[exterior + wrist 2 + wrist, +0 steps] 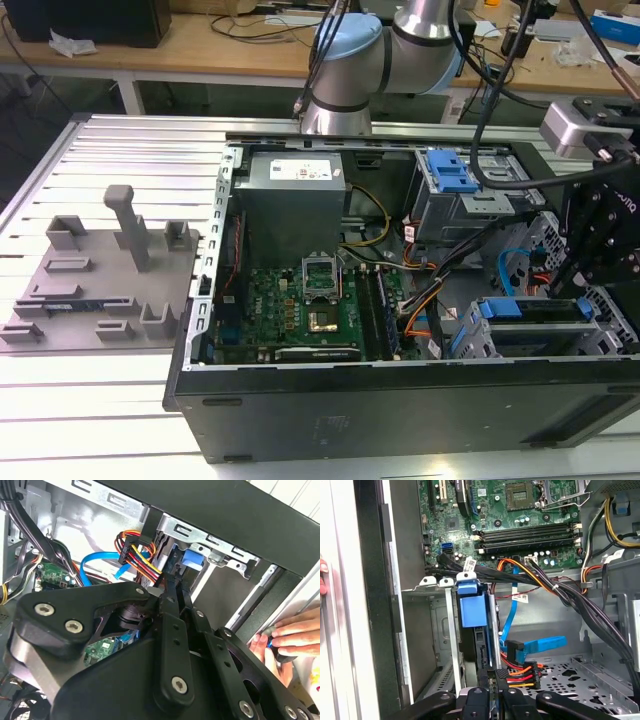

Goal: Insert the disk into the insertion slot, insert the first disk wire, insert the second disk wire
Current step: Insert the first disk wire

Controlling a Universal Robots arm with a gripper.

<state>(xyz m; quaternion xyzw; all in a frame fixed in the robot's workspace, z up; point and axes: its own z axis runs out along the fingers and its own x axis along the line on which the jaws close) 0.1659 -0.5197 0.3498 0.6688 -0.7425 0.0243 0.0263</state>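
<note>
1. The gripper [174, 582] is reaching down at the rear end of the disk [535, 312]. Its fingers [170, 610] are standing pressed nearly together.
2. The fingertips are pinching the black plug of the power wire [522, 675], right against the disk's rear edge. Whether the plug is fully seated cannot be told.
3. The disk is sitting inside the slot [468, 338]. Its blue handle [470, 605] is projecting from the end of the disk away from the gripper.
4. The power wire's red, orange and yellow strands are fanning away from the disk over the perforated floor [580, 672].
5. The blue wire [540, 644] is lying beside the disk with its plug [516, 647] hanging free, near the power plug but apart from the disk.
6. A bundle of black cables [580, 605] is crossing beyond the disk's handle end, close to the gripper's working space.
7. The board [520, 505] is lying beyond the disk's handle end.
8. The tall cage [450, 180] with its blue latch is standing behind the disk in the exterior view.
9. A person's hands are holding a small dark object outside the case, clear of its wall [225, 510], on the side of the disk away from the blue wire.
</note>
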